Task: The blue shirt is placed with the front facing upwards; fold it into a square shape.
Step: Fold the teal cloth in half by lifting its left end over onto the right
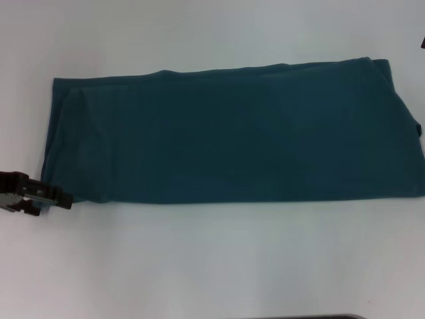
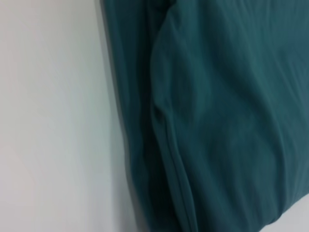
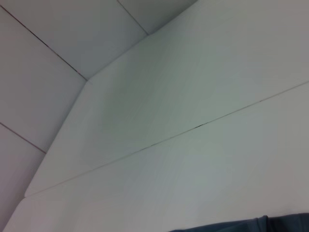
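Our left claw [image 1: 56,197], open, sits by the near-left corner of the blue shirt [image 1: 232,136], which stretches rightward.

A plain lab-like workspace: bare white table [image 1: 212,266] and white panelled walls [image 3: 72,38].

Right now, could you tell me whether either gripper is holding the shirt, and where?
Cannot be told: the left gripper sits at the shirt's near-left corner.

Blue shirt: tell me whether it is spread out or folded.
Folded, not yet square: the blue shirt lies as a long band with no sleeves or lettering showing; layered edges show in the left wrist view.
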Robot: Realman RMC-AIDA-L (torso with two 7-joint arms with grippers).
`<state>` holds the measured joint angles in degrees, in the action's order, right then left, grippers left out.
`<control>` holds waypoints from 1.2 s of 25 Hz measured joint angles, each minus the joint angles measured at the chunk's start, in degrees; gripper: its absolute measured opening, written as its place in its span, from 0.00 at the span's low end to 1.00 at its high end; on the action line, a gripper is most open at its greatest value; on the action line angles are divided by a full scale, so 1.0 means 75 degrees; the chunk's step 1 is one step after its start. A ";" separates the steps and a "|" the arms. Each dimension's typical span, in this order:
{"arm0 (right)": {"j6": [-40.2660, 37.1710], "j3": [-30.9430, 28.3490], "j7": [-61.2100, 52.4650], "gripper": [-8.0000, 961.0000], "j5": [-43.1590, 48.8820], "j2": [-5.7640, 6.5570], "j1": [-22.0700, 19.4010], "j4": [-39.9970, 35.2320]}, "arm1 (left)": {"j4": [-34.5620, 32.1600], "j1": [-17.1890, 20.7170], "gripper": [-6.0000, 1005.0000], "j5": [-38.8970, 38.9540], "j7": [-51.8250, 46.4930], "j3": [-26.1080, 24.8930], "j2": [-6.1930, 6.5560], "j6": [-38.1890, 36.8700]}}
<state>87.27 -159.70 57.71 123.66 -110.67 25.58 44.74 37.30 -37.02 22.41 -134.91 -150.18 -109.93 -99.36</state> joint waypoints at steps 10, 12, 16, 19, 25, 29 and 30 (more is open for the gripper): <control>0.0012 0.0000 0.0000 0.80 0.0000 0.0005 -0.0005 0.0000 | -0.0193 -0.0047 0.93 -0.0028 0.0000 0.0157 -0.0061 0.0137; 0.0012 0.0000 0.0000 0.80 -0.0001 0.0004 -0.0007 0.0000 | -0.0193 -0.0055 0.93 -0.0029 0.0000 0.0159 -0.0067 0.0177; 0.0019 0.0000 0.0001 0.80 -0.0006 0.0004 -0.0021 0.0000 | -0.0209 -0.0091 0.93 -0.0028 0.0000 0.0170 -0.0071 0.0252; 0.0022 0.0000 0.0002 0.80 -0.0010 0.0004 -0.0029 0.0000 | -0.0316 -0.0141 0.93 -0.0028 0.0000 0.0178 -0.0072 0.0362; 0.0024 0.0000 0.0011 0.80 -0.0012 0.0007 -0.0035 0.0000 | -0.0385 -0.0257 0.93 -0.0025 0.0000 0.0219 -0.0075 0.0505; 0.0024 0.0000 0.0014 0.80 -0.0021 0.0013 -0.0043 0.0006 | -0.0385 -0.0319 0.93 -0.0005 0.0000 0.0235 -0.0075 0.0516; 0.0024 0.0000 0.0015 0.80 -0.0034 0.0013 -0.0049 0.0007 | -0.0383 -0.0337 0.93 0.0009 0.0000 0.0238 -0.0073 0.0519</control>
<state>87.45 -159.70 57.82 123.40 -110.57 25.21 44.79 34.43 -39.55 22.48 -134.91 -148.39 -110.48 -95.47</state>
